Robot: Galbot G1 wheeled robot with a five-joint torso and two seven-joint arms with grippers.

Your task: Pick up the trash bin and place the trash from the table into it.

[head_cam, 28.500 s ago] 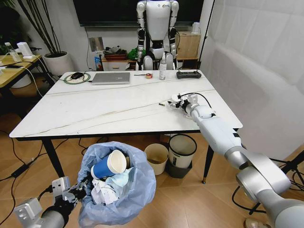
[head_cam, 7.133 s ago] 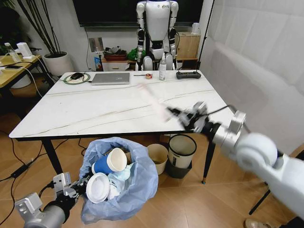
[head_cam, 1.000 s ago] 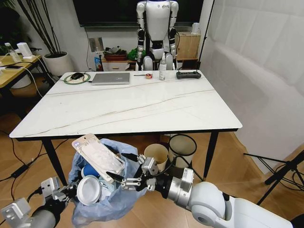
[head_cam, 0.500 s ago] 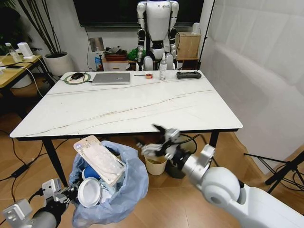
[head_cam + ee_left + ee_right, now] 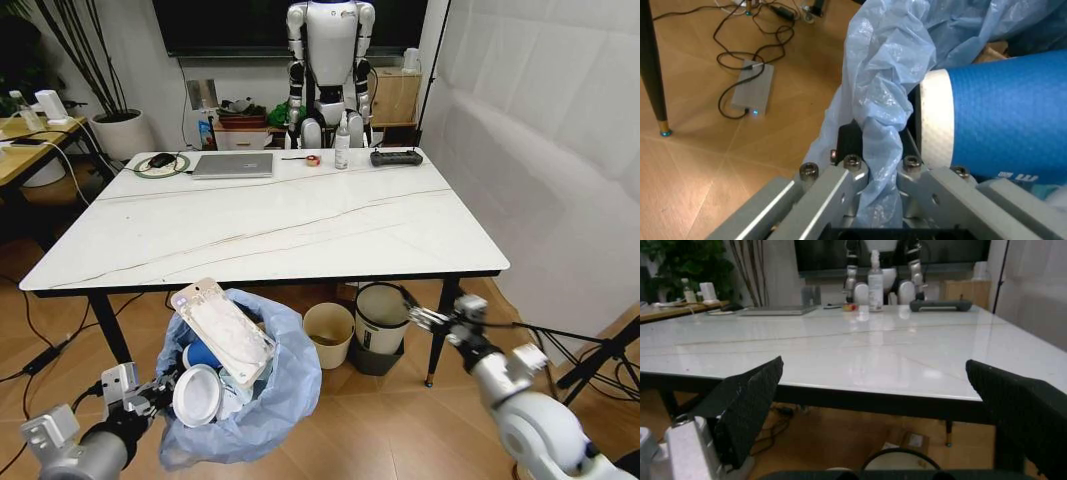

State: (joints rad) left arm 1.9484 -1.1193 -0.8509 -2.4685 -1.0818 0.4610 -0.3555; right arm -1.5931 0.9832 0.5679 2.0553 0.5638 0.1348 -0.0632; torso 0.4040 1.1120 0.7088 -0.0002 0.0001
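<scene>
The left hand [image 5: 150, 397] is clamped on the crinkled light-blue bag of the small round trash bin [image 5: 245, 400], below the white marble-look desk [image 5: 260, 225]. The right hand [image 5: 425, 318] hovers spread, empty, near the white black-rimmed bin [image 5: 383, 325] and cream bin [image 5: 329, 333].

Robotics lab: humanoid robot [image 5: 331, 60], laptop [image 5: 234, 165], white backdrop [image 5: 540, 120].

We see a wood floor [image 5: 400, 420], a white wall [image 5: 540, 130], a dark screen [image 5: 220, 25], our potted plant [image 5: 118, 128], a wooden side table [image 5: 25, 140], floor cables [image 5: 40, 355].
</scene>
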